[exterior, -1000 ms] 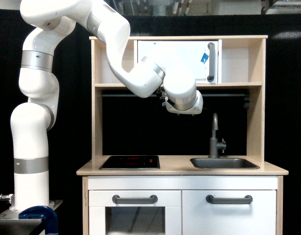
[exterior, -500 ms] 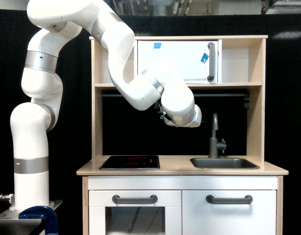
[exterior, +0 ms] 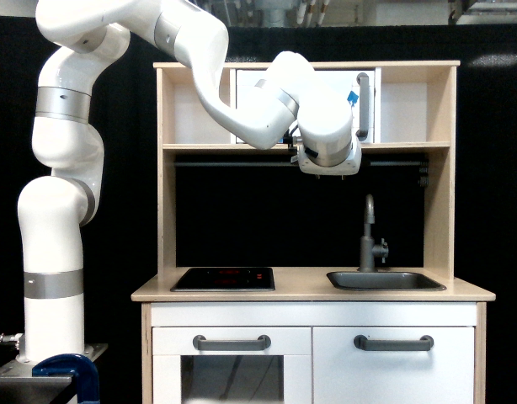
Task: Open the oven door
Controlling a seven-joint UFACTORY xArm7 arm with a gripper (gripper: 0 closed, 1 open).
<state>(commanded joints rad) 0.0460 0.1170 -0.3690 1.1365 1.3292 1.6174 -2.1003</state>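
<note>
Facing the toy kitchen from the front, I find my arm (exterior: 65, 210) rising at the exterior view's left and bending across the upper shelf. My wrist covers much of the oven door (exterior: 364, 105), the wide white panel set in the top compartment of the wooden unit (exterior: 167, 210). That door sits shut, flush with its frame. Its upright grey handle (exterior: 362, 107) stands at the panel's right edge, with a small piece of blue tape (exterior: 352, 97) just left of it.

My pincer (exterior: 327, 168) hangs at the end of the wrist, level with the shelf board (exterior: 410, 146) beneath the door and just left of the handle's lower end. I cannot tell whether its fingers stand apart or together; the wrist housing hides them. Nor can I tell whether it touches the door or handle.

Below, the black hob (exterior: 223, 279) lies at the left of the worktop and the sink (exterior: 385, 280) at the right, with the grey tap (exterior: 370, 236) upright behind it. Two lower doors, each with a horizontal grey handle, are shut: the windowed door (exterior: 231, 366) at left, the plain door (exterior: 393, 370) at right. A blue clamp (exterior: 69, 370) sits at my base.
</note>
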